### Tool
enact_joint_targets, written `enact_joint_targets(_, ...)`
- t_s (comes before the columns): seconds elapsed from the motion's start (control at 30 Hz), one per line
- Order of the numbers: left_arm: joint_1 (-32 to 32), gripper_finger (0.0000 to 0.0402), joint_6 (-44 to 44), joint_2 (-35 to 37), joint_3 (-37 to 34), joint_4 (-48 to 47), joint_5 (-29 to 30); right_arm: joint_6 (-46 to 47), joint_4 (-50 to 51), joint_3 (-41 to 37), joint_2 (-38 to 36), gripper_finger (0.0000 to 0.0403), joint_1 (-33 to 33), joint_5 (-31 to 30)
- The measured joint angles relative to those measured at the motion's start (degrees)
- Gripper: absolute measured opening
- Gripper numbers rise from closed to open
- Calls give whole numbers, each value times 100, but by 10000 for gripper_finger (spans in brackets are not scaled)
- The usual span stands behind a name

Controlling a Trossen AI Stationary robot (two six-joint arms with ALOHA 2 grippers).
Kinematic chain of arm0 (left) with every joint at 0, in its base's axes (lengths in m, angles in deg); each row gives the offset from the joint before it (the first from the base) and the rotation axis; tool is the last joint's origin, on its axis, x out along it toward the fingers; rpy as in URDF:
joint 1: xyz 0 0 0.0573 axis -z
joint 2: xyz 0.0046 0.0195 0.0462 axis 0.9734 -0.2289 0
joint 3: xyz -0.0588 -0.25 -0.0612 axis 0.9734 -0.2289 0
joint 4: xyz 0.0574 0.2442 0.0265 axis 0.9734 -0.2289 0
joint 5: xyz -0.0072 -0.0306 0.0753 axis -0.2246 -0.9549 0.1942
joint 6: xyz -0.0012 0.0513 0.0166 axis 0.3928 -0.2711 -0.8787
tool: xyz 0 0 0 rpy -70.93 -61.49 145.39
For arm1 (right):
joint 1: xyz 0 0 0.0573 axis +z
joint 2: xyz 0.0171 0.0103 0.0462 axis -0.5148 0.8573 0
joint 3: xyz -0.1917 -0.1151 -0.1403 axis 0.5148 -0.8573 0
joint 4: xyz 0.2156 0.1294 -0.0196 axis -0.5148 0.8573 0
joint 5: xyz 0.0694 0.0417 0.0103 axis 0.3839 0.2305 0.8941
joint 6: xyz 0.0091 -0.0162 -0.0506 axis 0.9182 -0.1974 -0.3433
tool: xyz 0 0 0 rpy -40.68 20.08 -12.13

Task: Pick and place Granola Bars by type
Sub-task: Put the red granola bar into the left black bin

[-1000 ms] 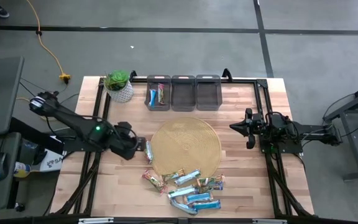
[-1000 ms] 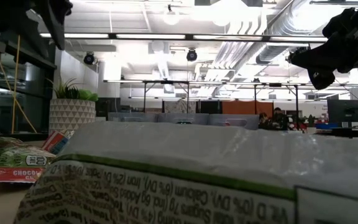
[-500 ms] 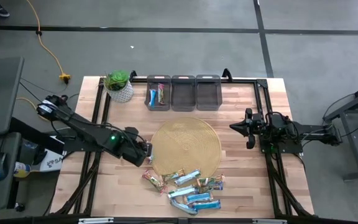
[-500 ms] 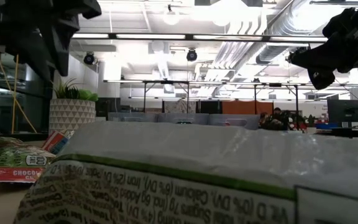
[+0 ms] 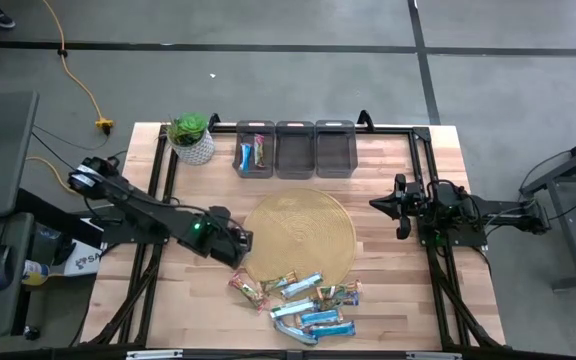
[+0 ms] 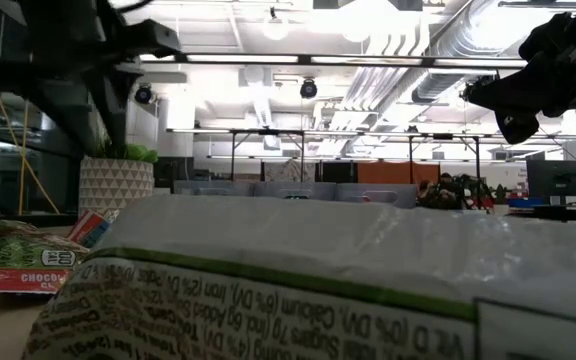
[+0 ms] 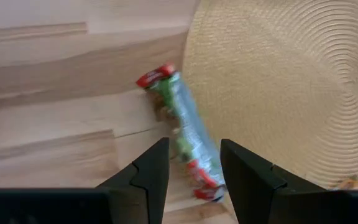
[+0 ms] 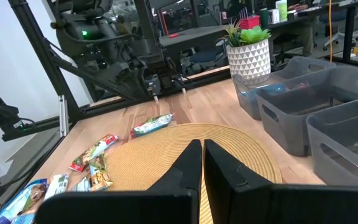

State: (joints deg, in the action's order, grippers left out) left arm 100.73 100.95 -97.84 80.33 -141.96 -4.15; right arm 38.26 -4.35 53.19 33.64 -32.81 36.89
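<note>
My left gripper is open and hovers over a granola bar with a greenish-silver wrapper and red ends. The bar lies flat on the wood against the left rim of the round woven mat. The fingers stand on either side of its near end without touching it. The right wrist view shows this left gripper above the table with the bar below it. In the high view the left gripper hides the bar. My right gripper is shut and waits at the table's right side.
Several granola bars lie heaped by the mat's near edge; one wrapper fills the low view. Three grey bins stand in a row at the far edge, the left bin holding a blue and a reddish bar. A potted plant stands left of them.
My left gripper has moved toward the table's right and a little toward the near edge, ending over the bar beside the mat. The bar has stayed where it lay.
</note>
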Motion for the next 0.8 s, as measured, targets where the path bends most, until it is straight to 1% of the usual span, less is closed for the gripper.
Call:
enact_joint_targets(0.1,-276,156,-274,-4,-195,378,-181,-1,-2,0,0,0,-1,0)
enact_joint_targets(0.2,-630,190,-362,-4,-481,780,-712,0,-2,0,0,0,0,2)
enact_joint_targets(0.3,-945,233,-360,-9,-763,1011,-1277,-1,-2,2,0,0,-2,1)
enact_joint_targets(0.37,-1060,260,-341,-9,-855,1099,-1425,-1,-2,0,0,0,-1,1)
enact_joint_targets(0.47,-1164,292,-185,-9,-865,1199,-1472,-1,-2,0,0,0,-1,1)
enact_joint_targets(0.6,-1290,310,-166,-9,-867,1671,-1657,0,-2,2,0,0,0,0)
enact_joint_targets(0.8,-1466,312,-49,-9,-867,1498,-1803,0,-2,0,0,0,-2,2)
